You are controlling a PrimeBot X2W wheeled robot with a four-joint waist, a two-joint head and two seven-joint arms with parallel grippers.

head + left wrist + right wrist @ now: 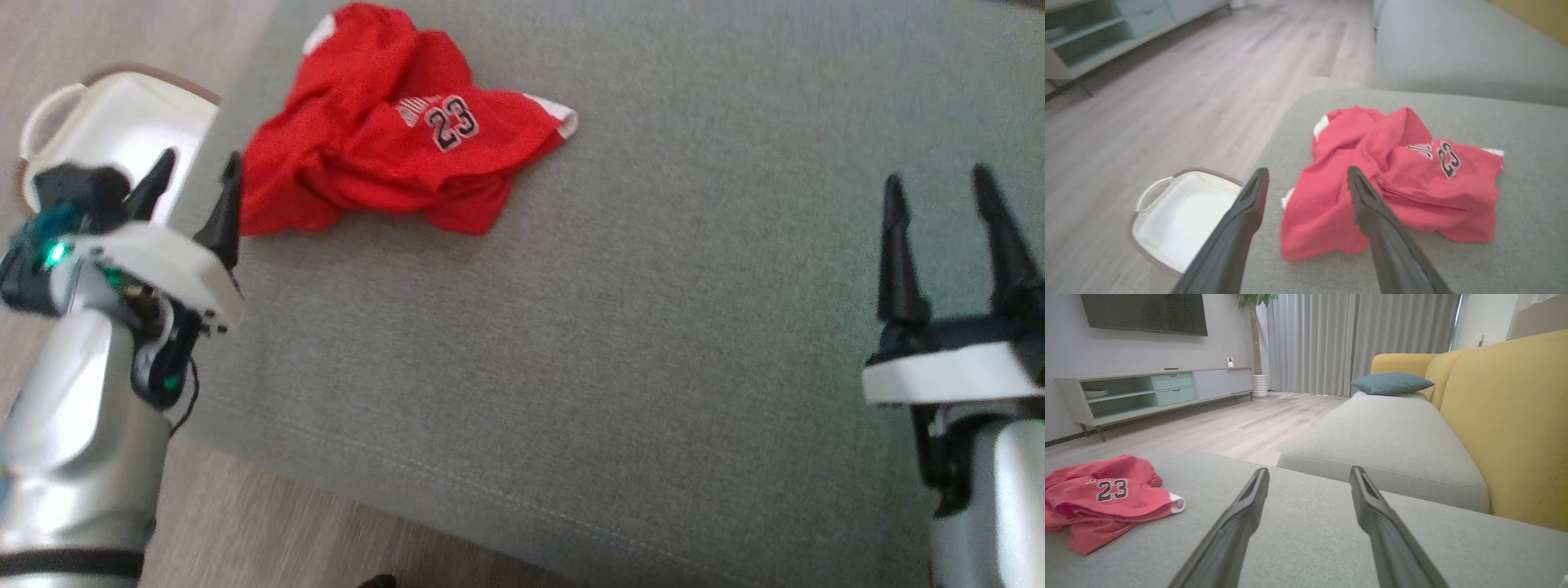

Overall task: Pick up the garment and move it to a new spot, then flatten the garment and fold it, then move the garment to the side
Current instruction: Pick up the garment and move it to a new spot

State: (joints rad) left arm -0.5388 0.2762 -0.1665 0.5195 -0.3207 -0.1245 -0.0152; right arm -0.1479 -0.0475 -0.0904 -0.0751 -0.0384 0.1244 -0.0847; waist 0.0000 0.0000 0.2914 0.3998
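The garment [392,131] is a red jersey with white trim and the number 23, lying crumpled on the grey sofa cushion [620,327] near its far left corner. My left gripper [196,184] hovers open at the cushion's left edge, just short of the garment's near-left hem. In the left wrist view the garment [1392,183] lies ahead, between and beyond the fingers of the left gripper [1306,175]. My right gripper [939,184] stands open and empty at the cushion's right side, far from the jersey. From the right wrist the garment [1102,498] sits low at left, well left of the right gripper [1308,473].
A white basket [114,122] with a loop handle stands on the wooden floor [1188,81] left of the cushion. Beyond are another grey seat [1392,437], a yellow sofa back [1506,416], a teal pillow [1392,383] and a low TV cabinet [1147,392].
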